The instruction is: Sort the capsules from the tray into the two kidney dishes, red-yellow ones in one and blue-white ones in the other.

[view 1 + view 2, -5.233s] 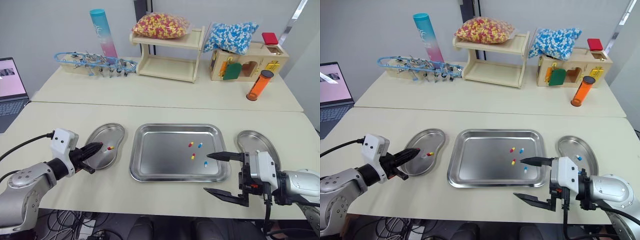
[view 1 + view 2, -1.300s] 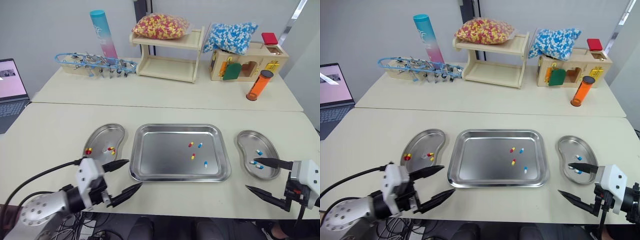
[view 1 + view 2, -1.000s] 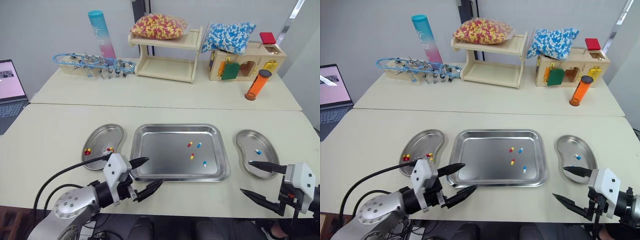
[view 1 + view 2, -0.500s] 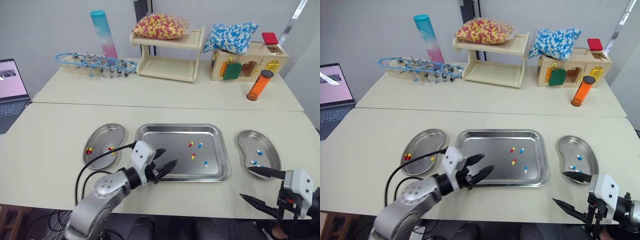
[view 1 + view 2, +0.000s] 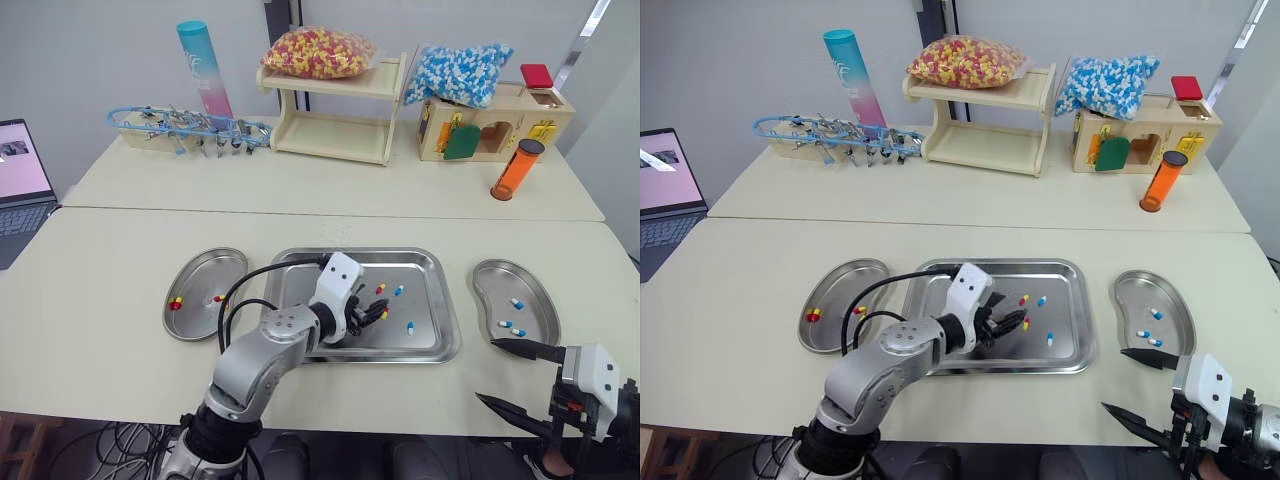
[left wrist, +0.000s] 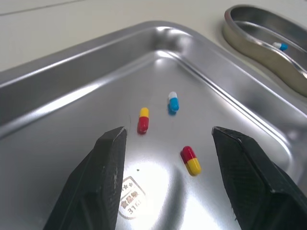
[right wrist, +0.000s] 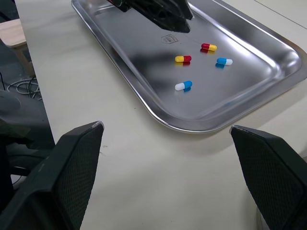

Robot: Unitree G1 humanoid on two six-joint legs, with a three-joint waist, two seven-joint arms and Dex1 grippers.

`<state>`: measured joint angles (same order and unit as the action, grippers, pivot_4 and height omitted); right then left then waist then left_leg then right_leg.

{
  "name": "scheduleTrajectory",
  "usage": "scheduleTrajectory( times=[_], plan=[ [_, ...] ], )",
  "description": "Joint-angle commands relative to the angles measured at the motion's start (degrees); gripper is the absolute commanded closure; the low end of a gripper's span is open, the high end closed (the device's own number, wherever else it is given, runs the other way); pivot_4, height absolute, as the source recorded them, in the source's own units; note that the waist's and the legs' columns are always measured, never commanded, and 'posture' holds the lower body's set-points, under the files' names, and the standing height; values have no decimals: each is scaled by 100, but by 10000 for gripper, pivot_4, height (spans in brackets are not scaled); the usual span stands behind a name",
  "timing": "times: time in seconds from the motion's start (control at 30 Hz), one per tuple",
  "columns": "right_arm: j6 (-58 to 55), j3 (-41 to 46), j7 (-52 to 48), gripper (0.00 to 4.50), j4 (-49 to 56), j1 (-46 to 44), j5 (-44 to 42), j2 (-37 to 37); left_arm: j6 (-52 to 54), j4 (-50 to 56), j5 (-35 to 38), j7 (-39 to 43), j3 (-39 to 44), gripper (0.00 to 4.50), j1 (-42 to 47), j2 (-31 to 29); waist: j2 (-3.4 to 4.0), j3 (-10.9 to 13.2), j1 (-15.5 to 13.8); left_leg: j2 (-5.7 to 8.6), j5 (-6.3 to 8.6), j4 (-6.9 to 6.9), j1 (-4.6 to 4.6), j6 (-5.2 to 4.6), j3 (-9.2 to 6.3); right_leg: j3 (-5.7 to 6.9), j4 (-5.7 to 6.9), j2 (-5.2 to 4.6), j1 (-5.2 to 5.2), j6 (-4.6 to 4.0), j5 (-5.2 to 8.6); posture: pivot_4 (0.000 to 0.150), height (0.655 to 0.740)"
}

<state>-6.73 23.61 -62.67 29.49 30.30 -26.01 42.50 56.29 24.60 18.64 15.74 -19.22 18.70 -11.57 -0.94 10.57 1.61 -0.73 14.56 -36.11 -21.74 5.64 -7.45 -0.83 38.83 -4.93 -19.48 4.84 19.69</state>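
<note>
Capsules lying in the tray number four, two of each colour, and with red-yellow ones in the left kidney dish and blue-white in the right kidney dish, the head view puts the left gripper low over the tray, likely after a red-yellow one. Its wrist view has the fingers spread with a red-yellow capsule lying between them, ready for pinching. Right wrist view: the right gripper gapes wide by the table's front edge, presumably out of the way.
</note>
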Motion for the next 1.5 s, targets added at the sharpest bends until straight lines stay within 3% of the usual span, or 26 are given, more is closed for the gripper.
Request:
scheduleTrajectory(
  times=[0.03,0.97,1.5],
  plan=[
    [28,106,131,0,144,-77,-128,-46,101,73,-101,8,-206,16106,82,11,0,0,-5,0,0,0,0,0,0,0,0,0,0,0,0,1500,7400],
    [-504,83,372,0,546,-191,-388,84,-201,-599,-732,-73,-556,16106,18,391,2,-1,-13,0,0,-1,0,0,0,0,-1,0,2,0,0,1500,7400],
    [-722,2,511,0,679,-280,-384,67,-186,-966,-890,352,-768,16106,270,151,3,-2,-12,1,0,-1,7,0,-1,2,-1,0,11,1,0,1500,7400]
  ],
)
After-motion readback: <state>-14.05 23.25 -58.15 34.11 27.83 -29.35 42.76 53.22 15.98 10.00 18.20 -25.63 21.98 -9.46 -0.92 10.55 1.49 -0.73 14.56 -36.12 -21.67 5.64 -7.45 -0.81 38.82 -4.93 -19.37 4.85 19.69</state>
